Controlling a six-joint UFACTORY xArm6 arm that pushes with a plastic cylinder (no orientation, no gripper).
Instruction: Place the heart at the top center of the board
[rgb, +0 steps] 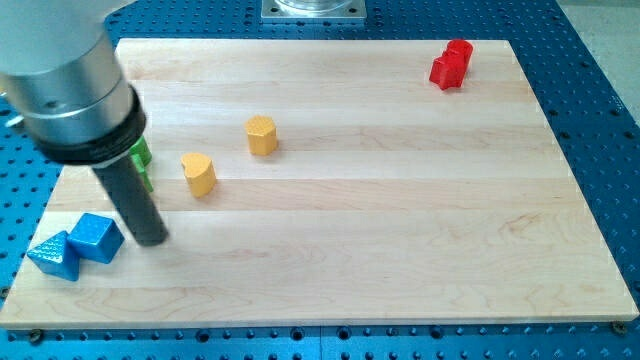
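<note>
A yellow heart block (199, 173) lies on the wooden board (380, 200) at the view's left of centre. My tip (152, 238) rests on the board below and left of the heart, apart from it. A yellow hexagon block (262, 134) lies above and right of the heart. A green block (141, 160) is partly hidden behind my rod, left of the heart.
A blue cube (96, 237) and a blue triangle block (56, 255) sit at the board's lower left, just left of my tip. Two red blocks (451, 64) touch each other at the upper right. A metal base plate (314, 9) is beyond the top edge.
</note>
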